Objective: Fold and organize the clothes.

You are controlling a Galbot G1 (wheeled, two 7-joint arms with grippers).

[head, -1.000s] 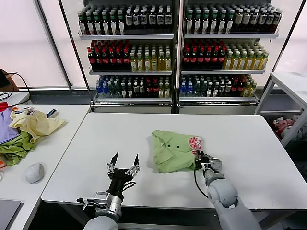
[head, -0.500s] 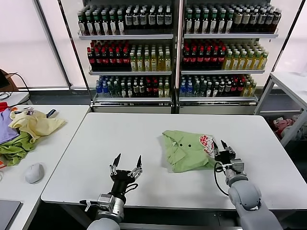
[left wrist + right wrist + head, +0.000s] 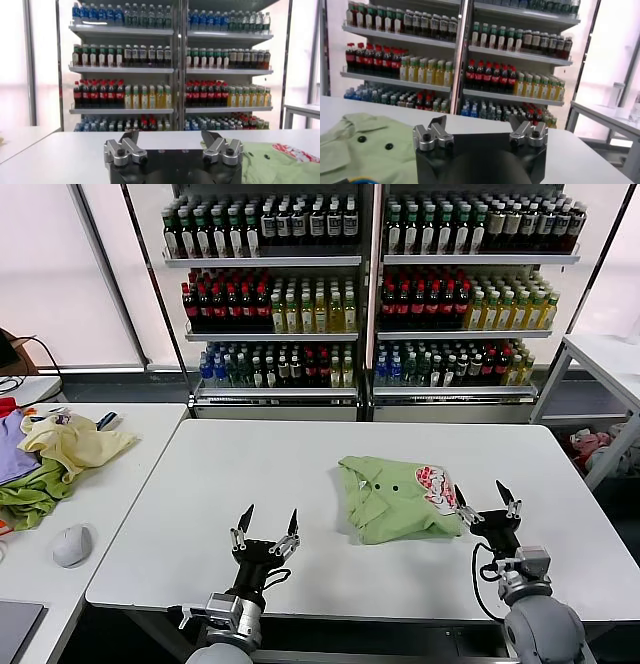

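Note:
The clothes, a light green T-shirt [image 3: 392,497], lie folded on the white table [image 3: 300,464], right of centre, with a red-and-white patch and small dark dots on top. My right gripper [image 3: 487,497] stands open just off the shirt's right edge, holding nothing. In the right wrist view the shirt [image 3: 365,150] shows beside the open right gripper [image 3: 479,125]. My left gripper [image 3: 267,521] hovers open and empty near the table's front edge, left of the shirt. The left wrist view shows the left gripper [image 3: 171,137] open, with the shirt [image 3: 280,162] off to one side.
A side table [image 3: 120,474] on the left carries a pale yellow garment [image 3: 75,442], darker green and purple garments [image 3: 25,484] and a grey mouse [image 3: 72,545]. Shelves of bottles [image 3: 370,284] stand behind the table. Another white table [image 3: 610,359] is at the far right.
My right gripper has opened and let go of the shirt, then drawn back to the right. The shirt shifted right with it before release. The left gripper barely moved.

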